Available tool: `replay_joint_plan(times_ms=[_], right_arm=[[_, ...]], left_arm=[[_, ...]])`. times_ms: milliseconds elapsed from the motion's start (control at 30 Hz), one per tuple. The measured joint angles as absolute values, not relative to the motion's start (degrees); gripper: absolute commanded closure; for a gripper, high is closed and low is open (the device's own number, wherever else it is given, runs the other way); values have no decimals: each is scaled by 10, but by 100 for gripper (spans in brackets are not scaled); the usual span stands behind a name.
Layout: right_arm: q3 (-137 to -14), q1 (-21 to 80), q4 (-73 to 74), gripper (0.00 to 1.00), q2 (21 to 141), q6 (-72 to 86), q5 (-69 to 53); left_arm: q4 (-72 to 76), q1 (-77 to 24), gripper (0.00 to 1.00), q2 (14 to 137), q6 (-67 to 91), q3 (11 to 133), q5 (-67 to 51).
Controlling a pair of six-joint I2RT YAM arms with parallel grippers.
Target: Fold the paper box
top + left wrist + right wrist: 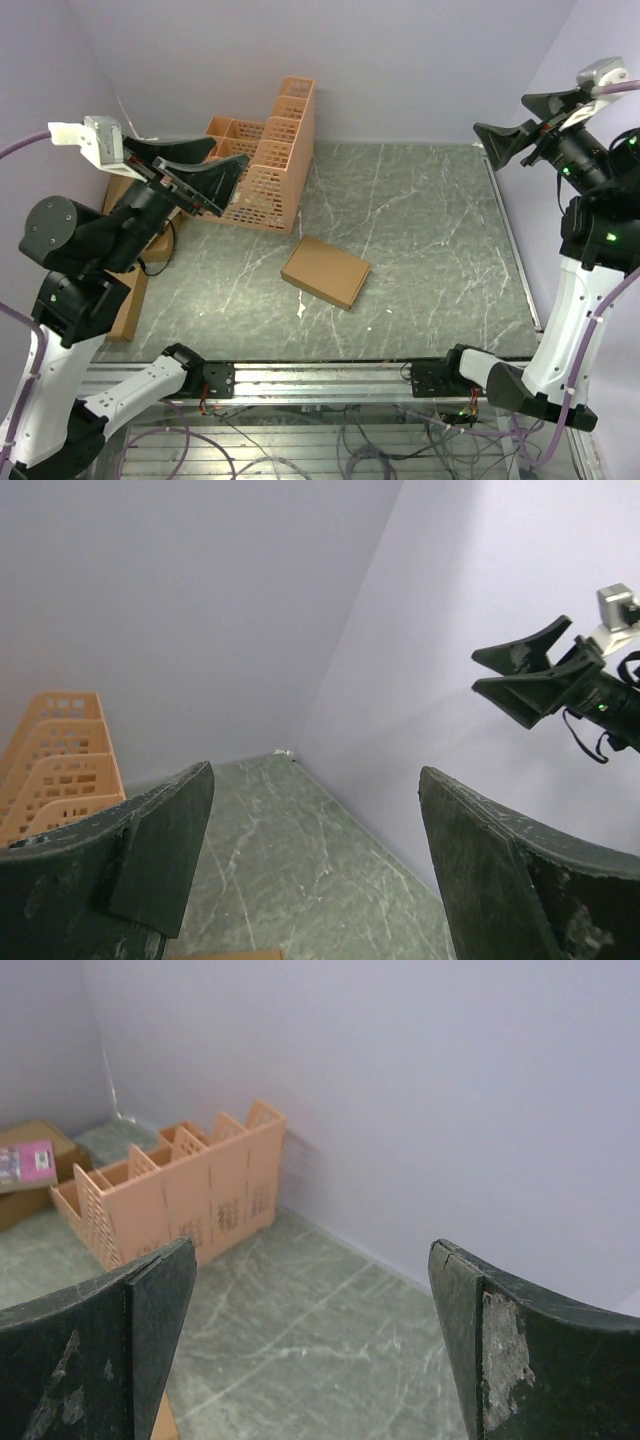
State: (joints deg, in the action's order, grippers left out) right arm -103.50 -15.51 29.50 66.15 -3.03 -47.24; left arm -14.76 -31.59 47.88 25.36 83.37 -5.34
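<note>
The paper box [326, 271] lies shut and flat, a shallow brown cardboard rectangle turned at a slight angle near the middle of the green marbled table [430, 250]. Neither gripper touches it. My left gripper [228, 155] hangs high over the table's left side, open and empty, well away from the box. In its own view the left gripper [316, 770] frames bare table, with a sliver of the box [235, 953] at the bottom edge. My right gripper [500, 113] is raised at the far right, open and empty. The right gripper's view shows table and the orange crate.
An orange lattice crate [270, 150] stands at the back left against the wall. Brown cartons [130, 290] sit along the table's left edge, with a pink book [28, 1160] on one. A metal rail [330, 378] runs along the near edge. Lilac walls close the back and sides.
</note>
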Motion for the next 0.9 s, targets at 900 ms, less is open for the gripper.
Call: replay_joint_plan(times_ms=[900], right_arm=[[-1024,-169,295,0,639,107,-331]], left_arm=[[-260,-316,7,557,228,895,-54]])
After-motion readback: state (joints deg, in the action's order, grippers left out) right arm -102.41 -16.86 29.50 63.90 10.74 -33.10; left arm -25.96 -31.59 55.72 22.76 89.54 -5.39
